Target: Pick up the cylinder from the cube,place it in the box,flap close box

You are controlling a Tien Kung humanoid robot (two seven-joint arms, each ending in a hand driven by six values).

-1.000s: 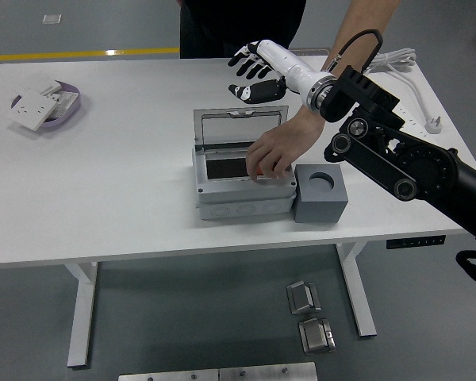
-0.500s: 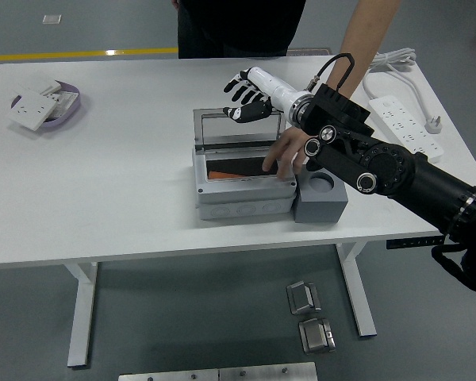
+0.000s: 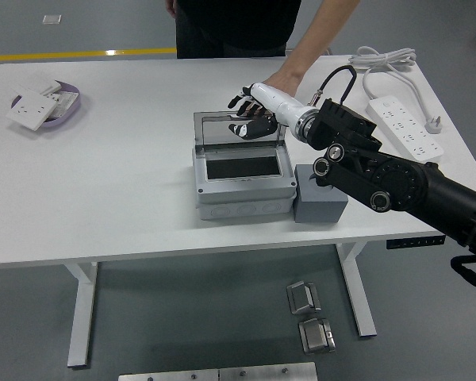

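- While the right arm reached in over the white surface (image 3: 127, 190), its robot hand (image 3: 250, 115) sat at the far rim of the grey box (image 3: 242, 194), right by the raised lid (image 3: 238, 131).
- Fingers were loosely curled with nothing between them; fingertips (image 3: 239, 127) overlapped the lid's face, contact not clear.
- Box was open, lid upright at the back, dark interior showing. Couldn't make out the cylinder inside from this angle.
- Grey cube (image 3: 320, 202) stood just beside the box on its right, partly hidden by the black forearm; top hole not visible, no cylinder seen on it.
- Person at the far side had one hand (image 3: 285, 79) down near the robot wrist, just behind the white hand section.
- Left arm wasn't in the shot.
- White power strip (image 3: 401, 119) with cable lay far right; a purple dish holding white wall switch plates (image 3: 44, 105) sat far left.
- Two metal parts (image 3: 309, 313) lay on the floor under the table.
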